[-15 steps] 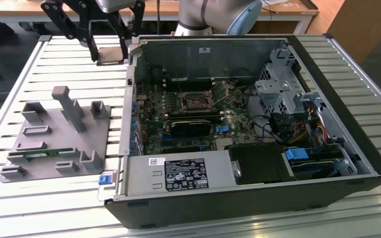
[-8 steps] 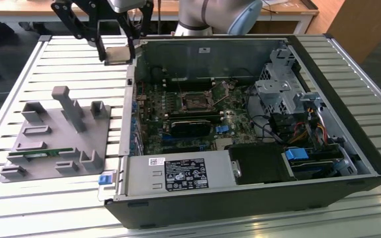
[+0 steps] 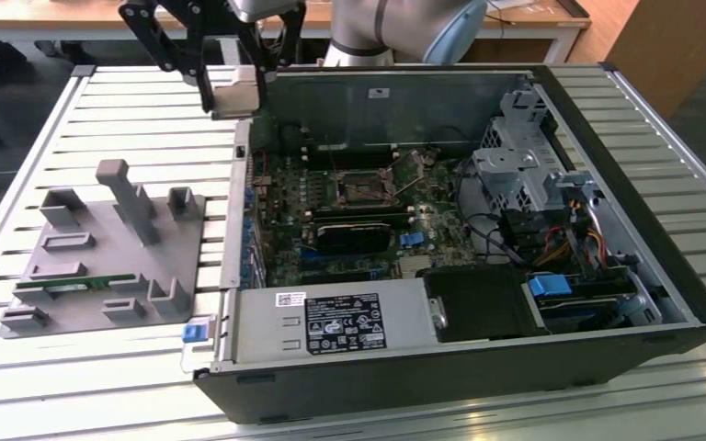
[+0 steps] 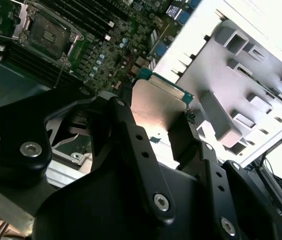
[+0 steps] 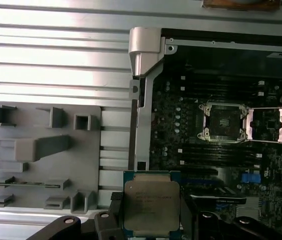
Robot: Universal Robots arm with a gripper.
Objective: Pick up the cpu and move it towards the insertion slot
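First wrist view gives you the clearest look at the cpu (image 5: 151, 202): a flat square chip with a dull silver metal top, some faint print on it, and a thin green rim showing along its edges. It sits between the black fingers (image 5: 112, 220) of the claw (image 5: 151, 220), which are closed against its two opposite sides, so the chip is held and lifted clear of everything below. From this camera you also see the insertion slot (image 5: 224, 122), a square socket with a silvery frame and dark centre on the green board, well apart from the cpu, with its metal lid swung open just beside it.

In the second wrist view you see the cpu (image 4: 158, 107) from another angle, a plain shiny plate pinched between the fingers, with the slot (image 4: 46, 31) further off on the board.

The exterior view adds what the others lack: the claw (image 3: 240, 87) hangs above the far corner of the open computer case (image 3: 647, 211), beside the grey holder tray (image 3: 96, 248) on the slatted counter (image 3: 34, 386). The slot (image 3: 359, 186) lies inside the case.
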